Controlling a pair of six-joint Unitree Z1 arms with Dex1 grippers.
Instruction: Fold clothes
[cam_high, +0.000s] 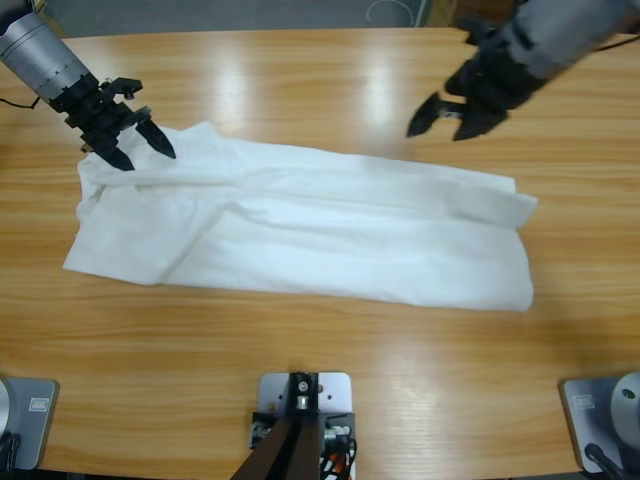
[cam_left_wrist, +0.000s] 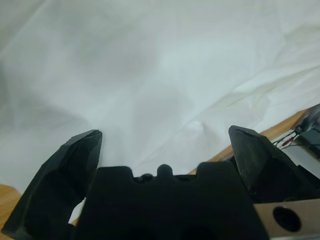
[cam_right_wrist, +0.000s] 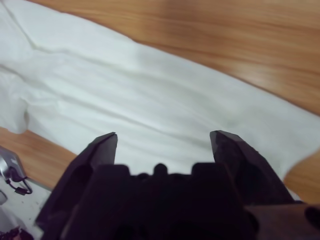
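Both our left gripper (cam_high: 140, 150) and right gripper (cam_high: 440, 118) gape empty; grabbing the T-shirt (cam_high: 300, 225) unevenly probably skews the fold.

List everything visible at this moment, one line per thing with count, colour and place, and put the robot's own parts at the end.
T-shirt: one, white, lying flat and folded lengthwise into a long band across the middle of the table, wrinkled at its left end.
Table: one, light wood, fills the high view; bare around the shirt.
Left gripper: one, black jaws on a silver-grey arm, entering from the upper left corner, jaws open just over the shirt's upper left end; its wrist view is filled with white cloth.
Right gripper: one, black jaws on a silver-grey arm, entering from the upper right corner, jaws open, above bare wood just past the shirt's far edge, apart from it.
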